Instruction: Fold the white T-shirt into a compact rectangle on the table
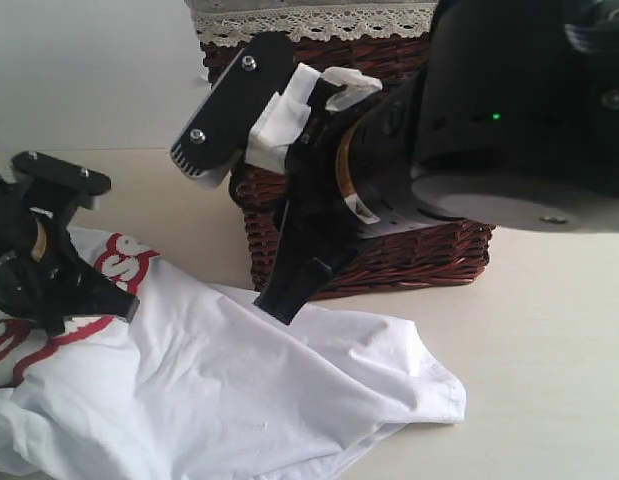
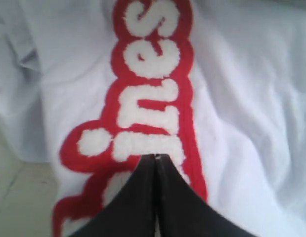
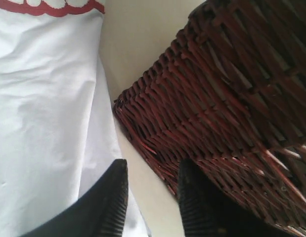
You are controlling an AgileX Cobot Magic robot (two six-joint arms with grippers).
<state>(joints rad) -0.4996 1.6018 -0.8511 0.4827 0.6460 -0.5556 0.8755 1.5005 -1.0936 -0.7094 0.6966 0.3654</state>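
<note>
Pale bench [image 1: 549,330] carries the crumpled white T-shirt [image 1: 239,390] and wicker basket [image 1: 409,250], the shirt beneath the clenched, seemingly empty left fingers [image 2: 138,207] and the basket just ahead of the partly open right fingers [image 3: 113,207], which, I judge, should steer clear and pinch a hem to spread it flat.

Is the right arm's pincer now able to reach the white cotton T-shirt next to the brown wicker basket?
Probably yes: the partly open right pincer hangs over the edge of the white cotton T-shirt; the brown wicker basket stands beside, not between.
</note>
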